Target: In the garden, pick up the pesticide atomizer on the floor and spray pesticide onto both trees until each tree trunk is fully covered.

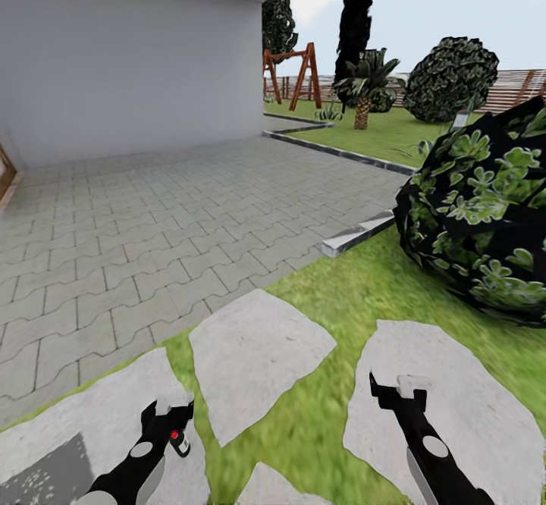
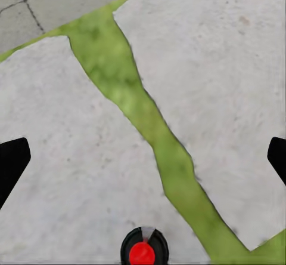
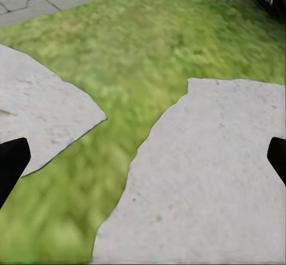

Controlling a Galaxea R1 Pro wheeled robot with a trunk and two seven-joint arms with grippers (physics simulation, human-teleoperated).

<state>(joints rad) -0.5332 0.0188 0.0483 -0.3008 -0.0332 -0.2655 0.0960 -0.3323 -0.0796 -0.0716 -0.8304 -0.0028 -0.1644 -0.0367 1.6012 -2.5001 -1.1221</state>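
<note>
My left gripper [image 2: 143,157] hangs with its fingers [image 2: 12,163] spread wide apart, holding nothing, above a pale stepping stone [image 2: 65,175] and the strip of grass [image 2: 149,122] that splits it from the next slab. My right gripper [image 3: 143,157] is just as wide open and bare, its fingers [image 3: 12,163] over another stone [image 3: 208,175] set in the grass. From my head, both arms reach low over the floor [image 1: 334,300], with grey paving [image 1: 152,209] ahead and to the left, a white house wall [image 1: 129,50], a dark leafy bush [image 1: 485,209] near my right side, and a short palm [image 1: 364,84] and wooden fence [image 1: 516,88] far off across the garden lawn.
</note>
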